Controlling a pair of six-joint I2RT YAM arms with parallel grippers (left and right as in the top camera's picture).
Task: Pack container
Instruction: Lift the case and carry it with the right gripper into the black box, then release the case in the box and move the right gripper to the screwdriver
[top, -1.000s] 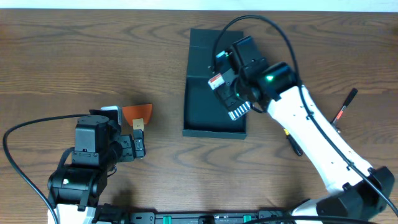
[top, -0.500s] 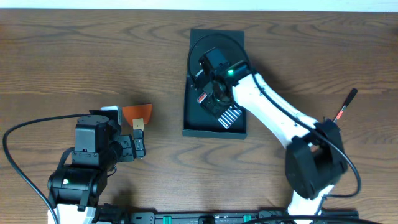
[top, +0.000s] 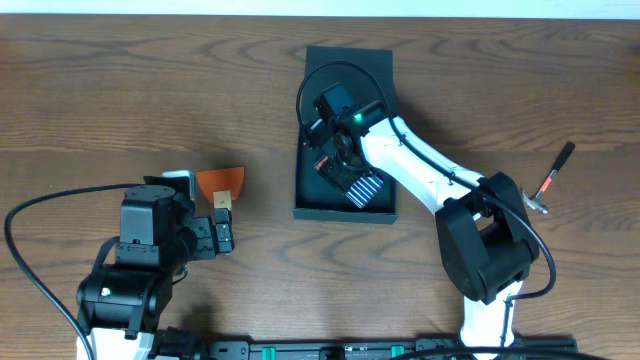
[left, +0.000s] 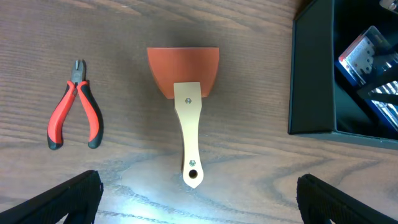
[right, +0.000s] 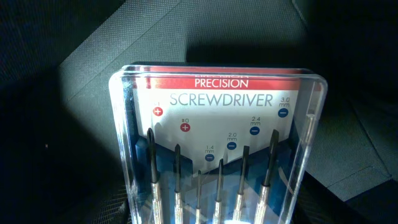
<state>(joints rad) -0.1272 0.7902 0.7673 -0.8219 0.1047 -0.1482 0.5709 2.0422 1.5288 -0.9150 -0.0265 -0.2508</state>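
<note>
**Overhead view: right end effector holds a screwdriver case inside the container's outline**

The right end effector (top: 343, 160) carries a clear precision screwdriver case (top: 358, 185). Its fingers are hidden in the right wrist view, where the case fills the lower frame. The grip is therefore judged closed on the case, not seen closed.

The container (top: 315, 195) lies directly beneath this end effector. Its long axis runs away from the robot, and its flap lid is open at the far end. The case sits skewed to that axis, over the near half of the dark floor. Whether it touches the floor cannot be told. The coming move probably calls for lowering and release.

The left end effector (left: 199, 199) hovers with its 2 fingers spread wide and nothing held. It is above a scraper (left: 185, 74), with pliers (left: 76, 112) beside it on the counter (top: 150, 80), well apart from the container. The right arm is the nearer one.

Compared with 1.0 s ago, the case has moved from the container's right wall to inside the walls. The right arm has folded inward, and the left arm is unchanged.
</note>
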